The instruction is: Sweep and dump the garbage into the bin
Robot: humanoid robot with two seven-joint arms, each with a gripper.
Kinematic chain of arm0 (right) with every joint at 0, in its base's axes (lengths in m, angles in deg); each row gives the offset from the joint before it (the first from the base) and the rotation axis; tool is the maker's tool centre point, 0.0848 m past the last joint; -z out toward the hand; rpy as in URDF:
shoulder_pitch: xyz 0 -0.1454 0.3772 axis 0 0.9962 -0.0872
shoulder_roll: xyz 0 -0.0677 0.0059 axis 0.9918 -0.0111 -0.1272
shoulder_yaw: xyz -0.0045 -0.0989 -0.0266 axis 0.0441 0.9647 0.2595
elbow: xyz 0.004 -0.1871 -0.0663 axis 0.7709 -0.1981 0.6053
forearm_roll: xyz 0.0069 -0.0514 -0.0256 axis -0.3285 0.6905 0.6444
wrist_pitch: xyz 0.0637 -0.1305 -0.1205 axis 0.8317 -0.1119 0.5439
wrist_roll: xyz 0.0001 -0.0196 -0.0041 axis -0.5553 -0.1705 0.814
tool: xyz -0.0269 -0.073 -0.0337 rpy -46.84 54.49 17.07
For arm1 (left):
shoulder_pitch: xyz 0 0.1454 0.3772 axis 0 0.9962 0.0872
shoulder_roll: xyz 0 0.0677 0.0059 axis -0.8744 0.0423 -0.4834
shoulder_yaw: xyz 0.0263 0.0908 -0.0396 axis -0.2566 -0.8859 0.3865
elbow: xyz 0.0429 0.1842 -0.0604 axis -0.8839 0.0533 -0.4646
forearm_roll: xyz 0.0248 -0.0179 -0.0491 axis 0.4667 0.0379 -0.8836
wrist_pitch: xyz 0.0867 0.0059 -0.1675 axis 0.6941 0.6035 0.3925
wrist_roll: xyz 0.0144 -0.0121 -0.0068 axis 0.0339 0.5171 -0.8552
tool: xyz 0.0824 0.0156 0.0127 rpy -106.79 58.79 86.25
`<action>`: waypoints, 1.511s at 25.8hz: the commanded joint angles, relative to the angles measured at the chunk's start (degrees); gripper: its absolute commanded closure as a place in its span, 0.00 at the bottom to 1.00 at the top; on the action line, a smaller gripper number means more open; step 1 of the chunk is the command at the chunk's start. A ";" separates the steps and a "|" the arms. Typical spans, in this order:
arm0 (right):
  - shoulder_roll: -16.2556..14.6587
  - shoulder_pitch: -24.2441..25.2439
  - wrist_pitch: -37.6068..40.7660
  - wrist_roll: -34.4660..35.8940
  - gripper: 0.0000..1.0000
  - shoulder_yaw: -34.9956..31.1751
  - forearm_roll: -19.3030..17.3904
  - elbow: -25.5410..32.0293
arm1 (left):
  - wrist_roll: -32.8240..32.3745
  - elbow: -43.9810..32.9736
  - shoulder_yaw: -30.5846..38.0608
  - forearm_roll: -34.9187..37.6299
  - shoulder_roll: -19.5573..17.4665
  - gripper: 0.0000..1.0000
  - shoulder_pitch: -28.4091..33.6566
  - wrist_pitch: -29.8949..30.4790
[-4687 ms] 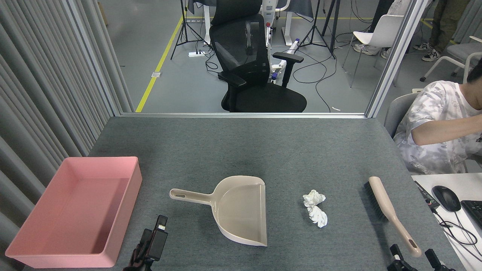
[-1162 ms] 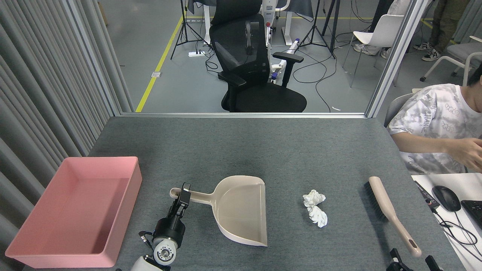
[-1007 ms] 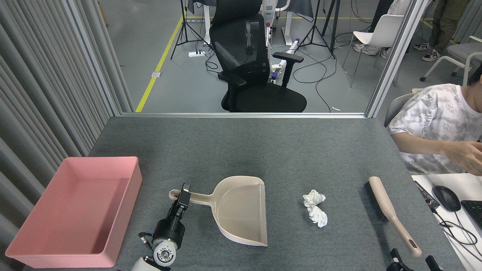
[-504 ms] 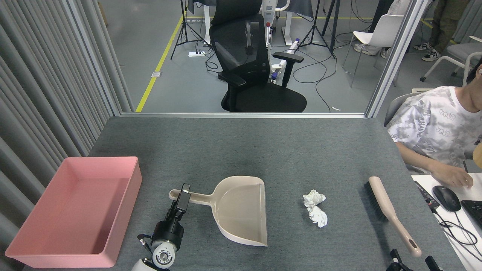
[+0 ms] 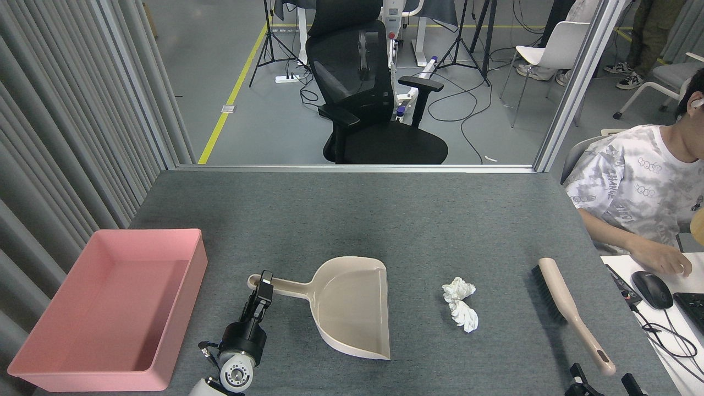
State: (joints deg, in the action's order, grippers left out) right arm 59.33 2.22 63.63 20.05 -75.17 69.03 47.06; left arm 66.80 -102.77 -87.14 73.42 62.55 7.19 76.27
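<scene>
Head view shows the left hand [image 5: 264,285] at the dustpan [image 5: 346,308] handle, likely to grip it. Whether it pinches, I cannot tell. Garbage [image 5: 461,303] lies beside the pan's mouth.

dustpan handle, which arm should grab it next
Left. The left gripper is already at the end of the dustpan handle, while the right gripper only peeks in at the bottom right corner, near the brush and on the far side of the garbage.
</scene>
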 commanded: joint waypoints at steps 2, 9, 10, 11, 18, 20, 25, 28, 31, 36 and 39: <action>0.00 0.02 -0.11 0.18 0.02 0.00 0.00 0.00 | -0.01 -0.02 0.00 0.01 -0.16 0.68 -0.05 0.28; 0.00 -0.07 -1.34 0.09 0.02 0.35 0.00 0.00 | -0.01 -0.11 -0.09 0.10 -0.16 0.71 -0.05 0.28; 0.00 -0.16 -1.60 0.09 0.02 0.88 0.00 0.00 | -0.01 -0.11 -0.09 0.10 -0.16 0.72 -0.05 0.28; 0.00 -0.16 -2.13 0.09 0.02 1.32 0.00 0.00 | -0.01 -0.11 -0.09 0.10 -0.16 0.72 -0.05 0.28; -0.44 -1.30 -3.97 -0.61 0.08 2.55 0.00 -1.32 | -0.01 -0.11 -0.09 0.10 -0.16 0.73 -0.05 0.28; -1.14 -1.47 -4.59 -0.79 0.08 2.55 0.00 -1.76 | -0.01 -0.02 -0.09 0.10 -0.16 0.73 -0.05 0.28; -1.67 -2.62 -4.85 -1.14 0.08 2.64 0.00 -2.55 | -0.01 -0.02 -0.09 0.10 -0.16 0.72 -0.05 0.28; -1.76 -3.76 -4.85 -1.23 0.09 2.64 0.00 -3.87 | -0.01 -0.02 -0.09 0.10 -0.16 0.72 -0.05 0.19; -2.02 -4.46 -4.85 -2.20 0.09 2.64 0.00 -4.57 | -0.01 -0.02 -0.09 0.10 -0.07 0.72 -0.05 0.19; -3.52 -6.31 -5.47 -2.90 0.14 3.69 0.00 -5.98 | -0.01 -0.02 -0.09 0.10 -0.16 0.72 0.04 0.19; -3.69 -6.31 -6.17 -2.90 0.22 5.19 -0.09 -5.98 | -0.01 -0.02 -0.09 0.10 -0.07 0.72 0.04 0.19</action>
State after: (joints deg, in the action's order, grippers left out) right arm 55.88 -3.86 57.99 17.22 -71.13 69.01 41.33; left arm 66.83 -102.79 -87.23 73.52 62.43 7.21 76.49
